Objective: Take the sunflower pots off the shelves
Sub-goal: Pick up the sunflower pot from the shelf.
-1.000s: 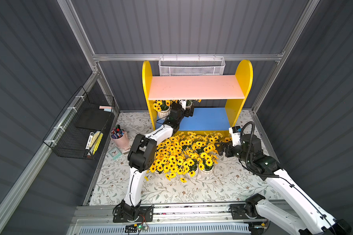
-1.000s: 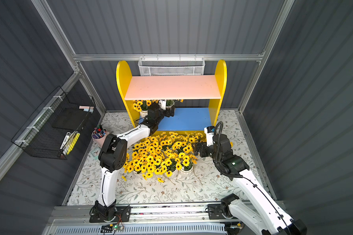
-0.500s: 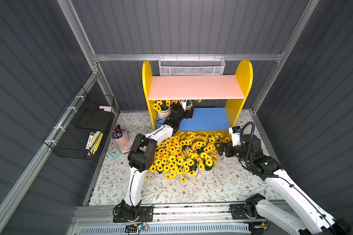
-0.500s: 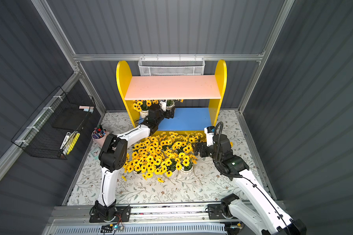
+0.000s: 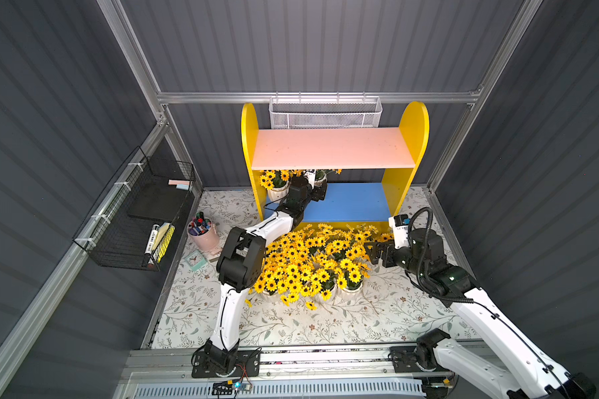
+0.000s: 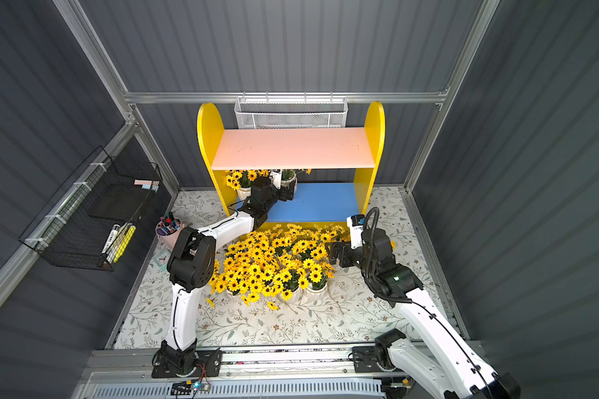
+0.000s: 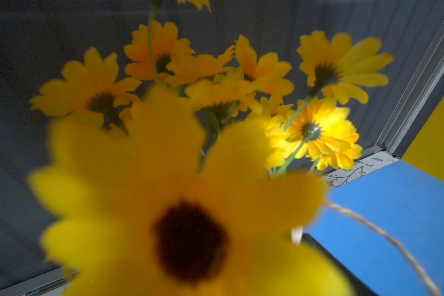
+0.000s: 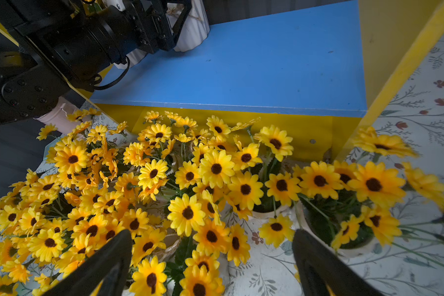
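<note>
Sunflower pots (image 5: 312, 262): most stand packed together on the floral mat (image 5: 325, 324), just in front of the shelves (image 5: 414, 138). The blooms overlap, so the count is unclear. Two more are on the shelves, not yet off.

The shelves stand upright at the middle of the back wall, with the pink upper board (image 5: 332, 148) above the blue lower board (image 5: 353, 205).

Black wire rack (image 5: 135, 221) is on the left wall and holds a marker, a yellow item and small pads. White mesh basket (image 5: 325, 117) hangs on the rail behind the top of the shelves. Pink cup of markers (image 5: 203, 233) is on the mat, left of the flower mass and near the left arm's elbow.

Corner pot (image 5: 276, 190) is on the blue board at its left end, by the yellow side panel. Second pot (image 8: 196, 30) is just beside it toward the middle, upright on the blue board, flowers tucked under the pink board.

Left gripper (image 5: 320, 193) reaches in under the pink board to the second pot. In the right wrist view one finger (image 8: 177, 28) lies across the pot's side and the other is hidden. The left wrist view is filled with blurred blooms. The jaws look wide, but I cannot tell whether they clamp the pot or only flank it.

Right gripper (image 8: 212, 232) hangs over the right edge of the flower mass on the mat. Its jaws are spread wide apart with no grip on anything, only blooms below.
</note>
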You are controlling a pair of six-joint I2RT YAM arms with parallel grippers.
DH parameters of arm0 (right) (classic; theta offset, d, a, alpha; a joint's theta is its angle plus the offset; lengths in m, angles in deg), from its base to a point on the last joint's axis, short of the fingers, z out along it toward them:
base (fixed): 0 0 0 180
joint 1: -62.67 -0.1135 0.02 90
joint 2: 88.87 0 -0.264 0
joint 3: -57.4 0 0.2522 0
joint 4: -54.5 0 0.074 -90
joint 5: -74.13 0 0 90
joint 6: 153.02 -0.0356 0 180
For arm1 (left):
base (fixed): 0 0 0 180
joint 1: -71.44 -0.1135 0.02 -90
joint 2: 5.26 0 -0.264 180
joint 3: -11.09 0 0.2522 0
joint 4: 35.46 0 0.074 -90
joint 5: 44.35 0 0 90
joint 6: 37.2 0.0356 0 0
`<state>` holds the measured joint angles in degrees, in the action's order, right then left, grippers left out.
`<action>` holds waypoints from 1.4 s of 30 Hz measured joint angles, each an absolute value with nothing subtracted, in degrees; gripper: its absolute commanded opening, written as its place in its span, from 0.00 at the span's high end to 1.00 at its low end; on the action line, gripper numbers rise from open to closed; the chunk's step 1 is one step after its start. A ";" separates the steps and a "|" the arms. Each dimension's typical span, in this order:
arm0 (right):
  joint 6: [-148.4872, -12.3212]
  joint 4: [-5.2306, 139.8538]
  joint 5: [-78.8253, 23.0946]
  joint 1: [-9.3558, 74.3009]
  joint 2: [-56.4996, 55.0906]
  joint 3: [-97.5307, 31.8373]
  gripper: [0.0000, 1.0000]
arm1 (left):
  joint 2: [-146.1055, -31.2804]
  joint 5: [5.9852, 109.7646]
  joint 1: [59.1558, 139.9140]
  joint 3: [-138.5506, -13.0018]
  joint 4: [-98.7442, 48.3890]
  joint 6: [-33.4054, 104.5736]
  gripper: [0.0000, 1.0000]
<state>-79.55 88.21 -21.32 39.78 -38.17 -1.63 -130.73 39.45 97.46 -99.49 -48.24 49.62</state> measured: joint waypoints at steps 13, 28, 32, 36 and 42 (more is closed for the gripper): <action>-79.66 87.99 -21.93 39.82 -38.17 -1.46 0.01 | -130.51 39.45 97.46 -97.24 -51.76 49.97 0.14; -79.71 87.29 -21.95 39.82 -37.23 -1.46 0.01 | -126.27 40.41 97.46 -90.96 -54.47 49.27 0.22; -79.77 86.48 -22.24 39.82 -36.77 -1.46 0.01 | -123.89 40.72 97.46 -87.82 -54.62 48.77 0.20; -79.97 85.98 -22.85 39.82 -36.55 -1.46 0.01 | -121.62 40.80 97.46 -84.67 -54.82 47.72 0.21; -80.17 85.78 -23.44 39.82 -36.53 -1.46 0.01 | -117.93 42.33 97.65 -78.94 -56.90 46.11 0.21</action>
<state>-80.17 85.78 -23.44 39.82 -36.53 -1.46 -117.93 42.33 97.65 -78.94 -56.90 46.11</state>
